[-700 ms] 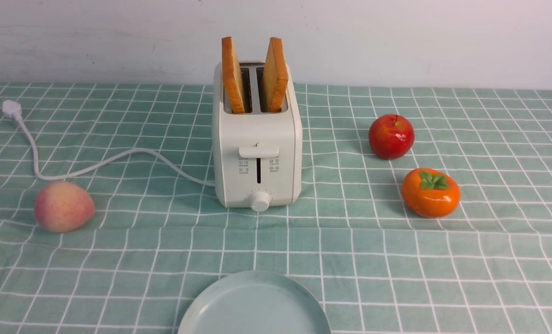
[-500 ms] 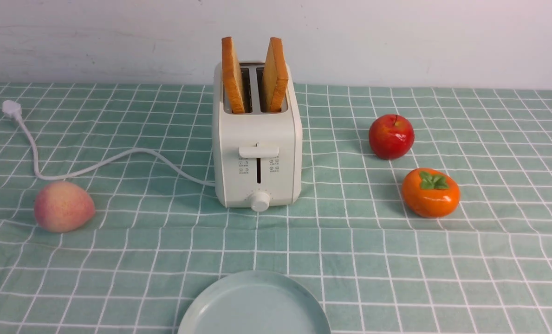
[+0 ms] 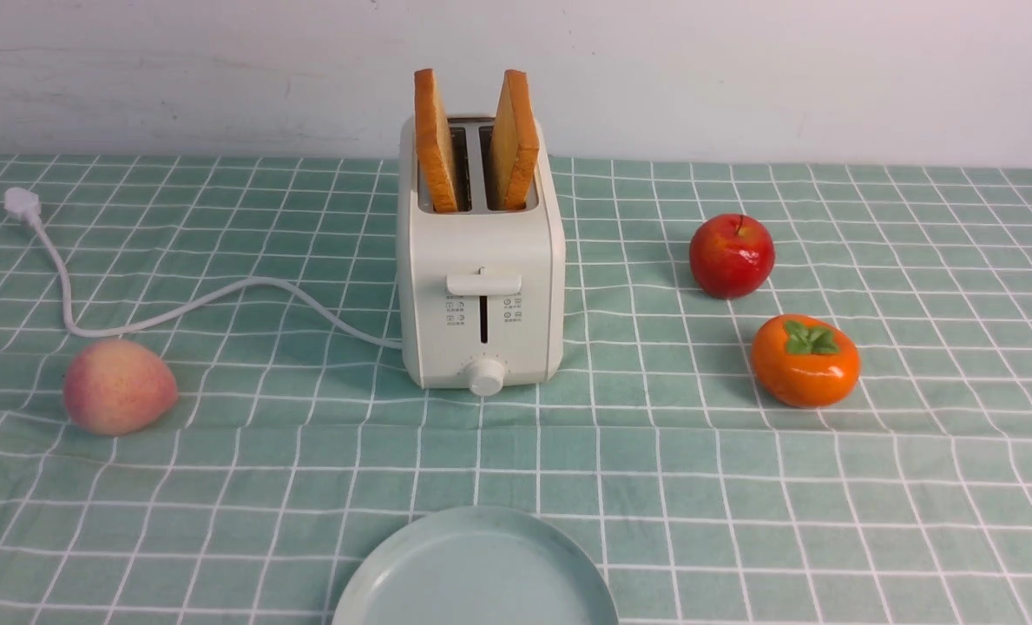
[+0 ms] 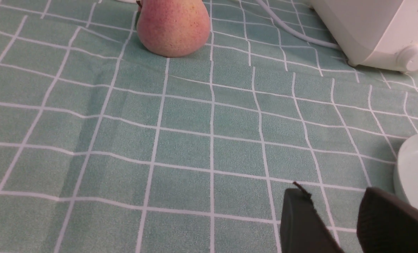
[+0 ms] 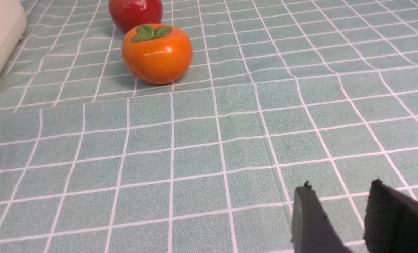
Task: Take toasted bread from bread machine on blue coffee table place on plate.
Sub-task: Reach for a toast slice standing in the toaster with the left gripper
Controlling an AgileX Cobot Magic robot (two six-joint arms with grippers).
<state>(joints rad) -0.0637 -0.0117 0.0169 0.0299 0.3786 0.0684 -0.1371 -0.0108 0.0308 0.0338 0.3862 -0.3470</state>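
Note:
The cream-white bread machine [image 3: 479,278] stands at the middle of the blue coffee table [image 3: 654,451]. Two slices of toasted bread stand up out of its slots, the left slice [image 3: 435,141] and the right slice [image 3: 516,139]. The pale blue-green plate [image 3: 475,573] lies at the near edge in front of it. Neither arm shows in the front view. My left gripper [image 4: 335,196] is open and empty low over the cloth, with the plate's rim [image 4: 414,168] beside it. My right gripper [image 5: 340,189] is open and empty over bare cloth.
A pink-yellow peach [image 3: 119,386] lies at the left, also in the left wrist view [image 4: 173,26]. The white power cord [image 3: 177,304] runs left from the toaster. A red apple [image 3: 731,255] and an orange persimmon [image 3: 804,360] lie at the right.

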